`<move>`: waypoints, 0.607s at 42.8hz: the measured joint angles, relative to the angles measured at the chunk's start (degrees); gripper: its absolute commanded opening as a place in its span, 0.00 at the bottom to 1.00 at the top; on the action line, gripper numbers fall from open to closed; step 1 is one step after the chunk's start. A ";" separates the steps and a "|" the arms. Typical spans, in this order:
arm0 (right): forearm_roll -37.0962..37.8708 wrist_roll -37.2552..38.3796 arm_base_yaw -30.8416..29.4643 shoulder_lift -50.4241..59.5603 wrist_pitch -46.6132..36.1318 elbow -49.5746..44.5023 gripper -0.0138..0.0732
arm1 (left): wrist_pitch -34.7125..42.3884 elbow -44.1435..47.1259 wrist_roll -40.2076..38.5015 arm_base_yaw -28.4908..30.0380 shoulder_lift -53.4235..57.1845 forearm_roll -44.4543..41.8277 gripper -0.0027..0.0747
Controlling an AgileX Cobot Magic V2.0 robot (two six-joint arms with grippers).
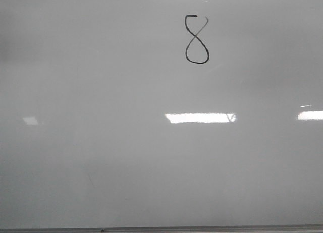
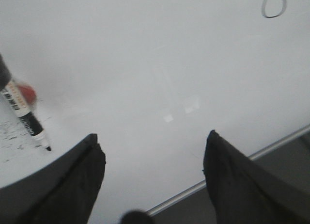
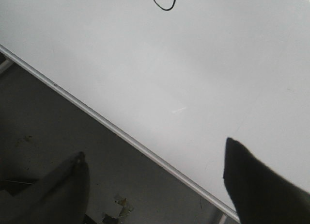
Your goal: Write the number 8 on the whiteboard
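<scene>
On the far part of the whiteboard (image 1: pixel 101 142), right of centre in the front view, sits the number 8 (image 1: pixel 196 39), thin black, long axis upright, top loop narrow and a bit open, bottom loop rounder. Looks finished, so I judge the writing done and only pulling back or parking the pen left. Neither arm shows in the front view. Left gripper (image 2: pixel 150 161) spread wide, nothing between the fingers; right gripper (image 3: pixel 155 170) also spread wide and empty. Both hang over the near edge of the board, its grey frame strip (image 3: pixel 121 132) running across the right wrist view, dark floor beyond it. In both wrist views only the bottom loop of the 8 shows at the picture edge, well apart from the fingers and ahead of them, further onto the board. Which arm is nearer the 8: cannot tell. A marker (image 2: pixel 26 117) with a black tip and white label lies beside the left gripper, apart from its fingers, tip toward the board; what it rests on is blurred. No containers visible.
</scene>
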State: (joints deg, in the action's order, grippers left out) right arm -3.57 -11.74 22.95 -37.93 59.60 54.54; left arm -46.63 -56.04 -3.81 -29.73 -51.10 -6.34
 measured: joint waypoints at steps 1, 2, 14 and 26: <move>0.00 0.00 0.00 0.23 0.00 0.00 0.84 | -0.08 0.31 0.00 -1.08 0.52 0.00 0.60; 0.00 0.00 0.00 0.52 0.00 0.00 0.84 | -0.08 0.52 0.00 -1.82 1.11 0.00 0.60; -0.03 0.00 0.00 0.72 0.01 0.00 0.39 | -0.23 1.03 0.03 -5.15 2.33 0.00 0.60; -0.15 0.00 0.00 0.72 0.11 0.00 0.08 | -0.23 1.06 0.03 -5.15 1.41 0.00 0.60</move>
State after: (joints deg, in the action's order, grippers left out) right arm -3.71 -11.74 22.95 -37.21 59.72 54.54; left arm -46.86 -54.98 -3.78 -34.88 -49.70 -6.34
